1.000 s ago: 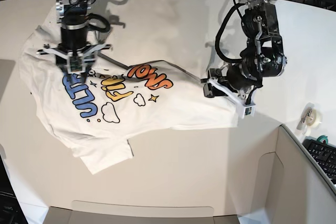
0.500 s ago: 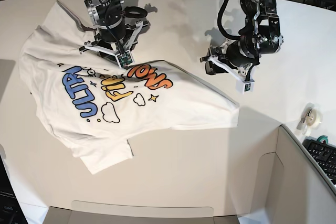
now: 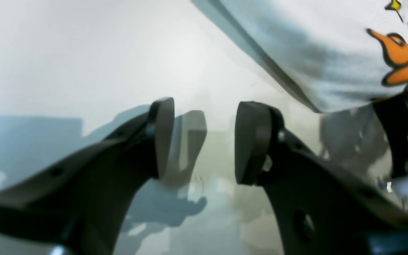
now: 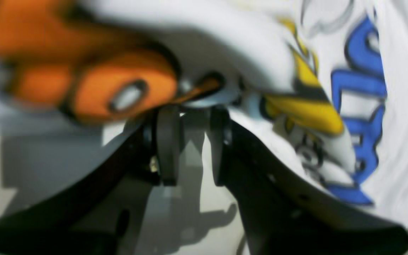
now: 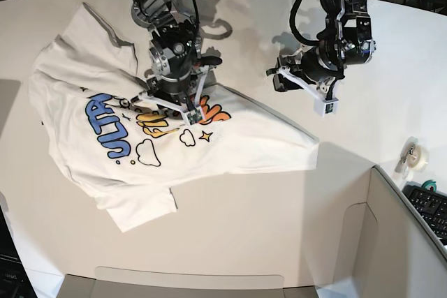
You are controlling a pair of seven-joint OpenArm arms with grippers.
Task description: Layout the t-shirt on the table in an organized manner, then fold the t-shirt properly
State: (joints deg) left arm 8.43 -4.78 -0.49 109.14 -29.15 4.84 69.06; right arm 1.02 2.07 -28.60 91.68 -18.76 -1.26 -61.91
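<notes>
The white table (image 5: pixel 265 235) fills the base view, curving away at its far edge, with a tape roll (image 5: pixel 415 155) and a keyboard (image 5: pixel 431 209) near its right edge. The shirt (image 5: pixel 230 137) lies crumpled across the table's left half, print up, one sleeve toward the near edge. The right gripper (image 5: pixel 165 105) sits low over the print; in its wrist view the fingers (image 4: pixel 168 141) stand a narrow gap apart, a fold of printed cloth right at their tips, though whether they pinch it I cannot tell. The left gripper (image 5: pixel 302 93) hangs over bare table beyond the shirt's far hem, fingers (image 3: pixel 253 141) apart, holding nothing.
</notes>
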